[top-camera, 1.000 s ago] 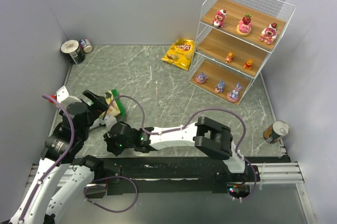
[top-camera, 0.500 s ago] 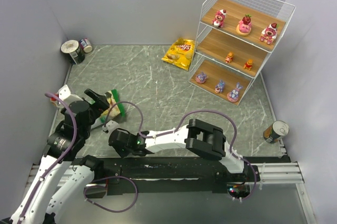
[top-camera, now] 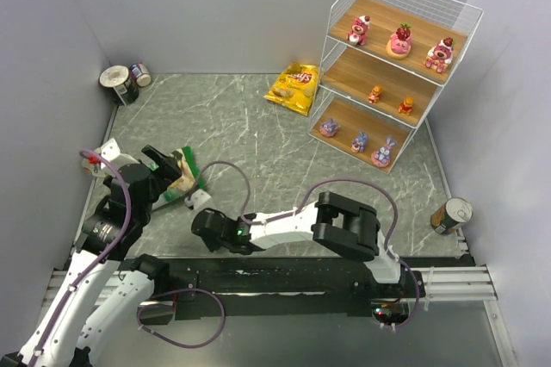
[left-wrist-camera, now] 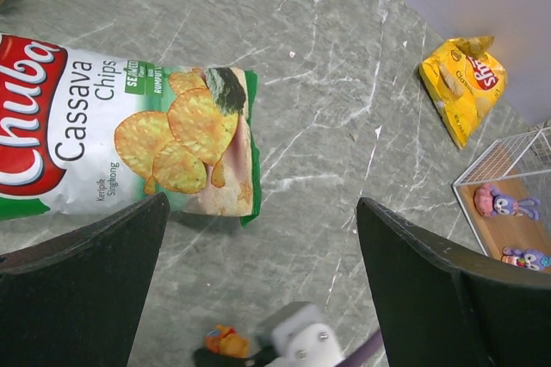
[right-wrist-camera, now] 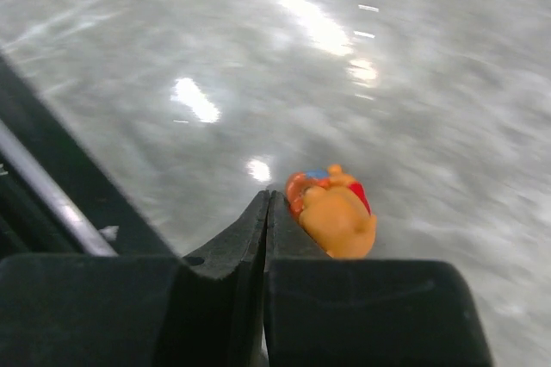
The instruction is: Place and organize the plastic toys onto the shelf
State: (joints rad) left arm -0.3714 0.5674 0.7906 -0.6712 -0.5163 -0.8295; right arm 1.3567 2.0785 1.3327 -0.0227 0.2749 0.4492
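Note:
A small orange toy (right-wrist-camera: 331, 212) lies on the grey table against the outer side of my right gripper's (right-wrist-camera: 269, 201) right finger. That gripper's jaws are pressed together with nothing between them. In the left wrist view the same orange toy (left-wrist-camera: 225, 341) shows at the bottom edge. My left gripper (left-wrist-camera: 263, 203) hangs open over the table beside the green chip bag (left-wrist-camera: 120, 134). The shelf (top-camera: 396, 65) stands at the back right. It holds three pink toys (top-camera: 400, 40) on top, two orange toys (top-camera: 375, 93) in the middle and three purple toys (top-camera: 360, 139) at the bottom.
A yellow chip bag (top-camera: 294, 87) lies left of the shelf. Two cans (top-camera: 120, 83) stand in the back left corner. Another can (top-camera: 452, 214) lies at the right edge. Grey walls close in on the left, back and right.
The right arm has slid to the right along the near edge and its jaws are still closed fully. The left arm has shifted slightly to the right, still open.

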